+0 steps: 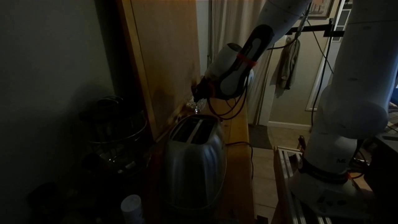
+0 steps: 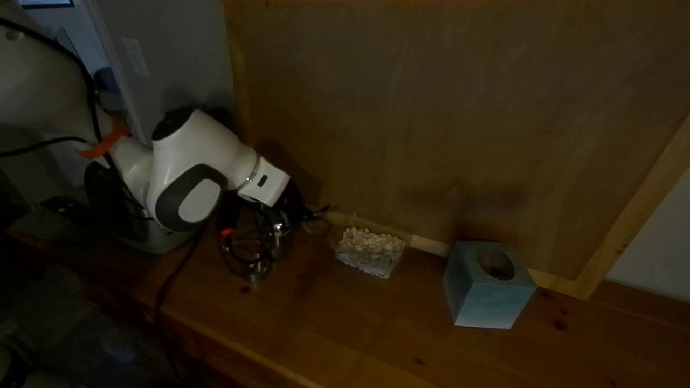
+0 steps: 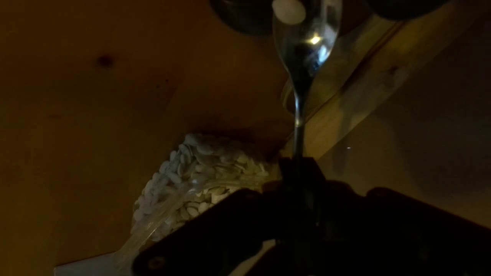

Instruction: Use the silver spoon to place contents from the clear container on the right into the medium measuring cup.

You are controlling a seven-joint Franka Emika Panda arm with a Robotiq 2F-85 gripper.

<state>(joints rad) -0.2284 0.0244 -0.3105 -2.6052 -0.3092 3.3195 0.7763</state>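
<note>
1 arm (image 1: 264, 31), reaching down over the bench (image 2: 334, 323). In an exterior view the forearm (image 1: 283, 12) slants from upper right to lower left, wrist at the low end, gripper (image 3: 301, 165) nosing down and left past the far end of the toaster (image 1: 194, 161). In an exterior view the white wrist link (image 2: 264, 180) slopes down to the right; gripper sits low, near the board (image 2: 458, 108).

Gripper state: jaws together, clamped on the handle of the spoon (image 3: 302, 82).

Spoon axis, wrist view: near vertical in frame, leaning slightly right toward the top. Handle end at the bottom, in the jaws; bowl end points straight out from the gripper, tip cut by the top edge. Hollow side faces the camera. 1 pale piece (image 3: 289, 11) in the bowl, on its left side. In an exterior view the spoon is just a thin bright streak below the gripper, close to upright; too small to read its true tilt.

Tub (image 2: 364, 264): clear, full of the same pale stuff, standing on the bench at the foot of the board, to the right of the gripper in that view. Wrist view has it lower left of the spoon, partly behind the gripper linkage, bowl well apart from it.

Also: blue box (image 2: 485, 307) right of the tub, not touching. Shiny metal item (image 2: 260, 269) below the wrist, too dark to name. 2 dark rounded shapes (image 3: 245, 15), either side of the bowl at the wrist view's top edge; can't tell what.
</note>
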